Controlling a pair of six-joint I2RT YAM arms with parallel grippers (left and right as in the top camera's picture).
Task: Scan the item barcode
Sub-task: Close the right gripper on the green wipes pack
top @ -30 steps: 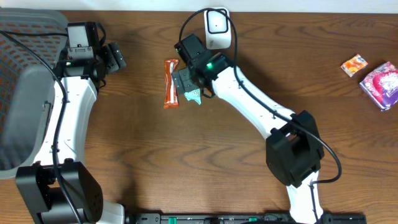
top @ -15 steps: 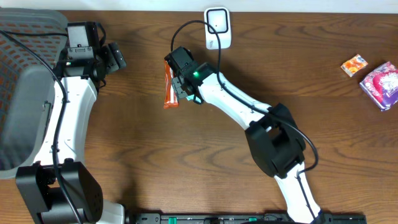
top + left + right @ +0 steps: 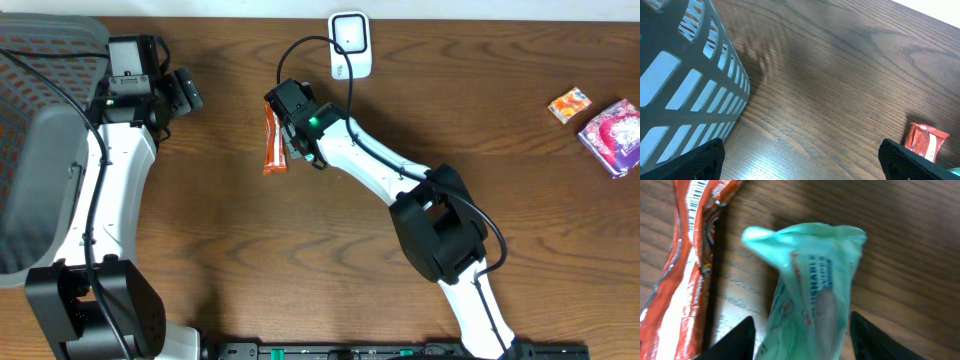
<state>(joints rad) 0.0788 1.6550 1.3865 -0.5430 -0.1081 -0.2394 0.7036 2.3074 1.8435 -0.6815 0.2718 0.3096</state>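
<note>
right tool (image 3: 802, 332) straddling green packet (image 3: 812, 275) beside orange wrapper (image 3: 687, 275); i cannot tell if gripped; my left tool (image 3: 805, 157) wide.

Right wrist close above green packet (image 3: 810, 292)

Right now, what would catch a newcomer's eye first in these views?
The right arm reaches across the dark wooden table, its jaws either side of a crumpled green packet that lies beside a long orange wrapper. Next come the white scanner at the table's far edge and the grey basket on the left.
</note>
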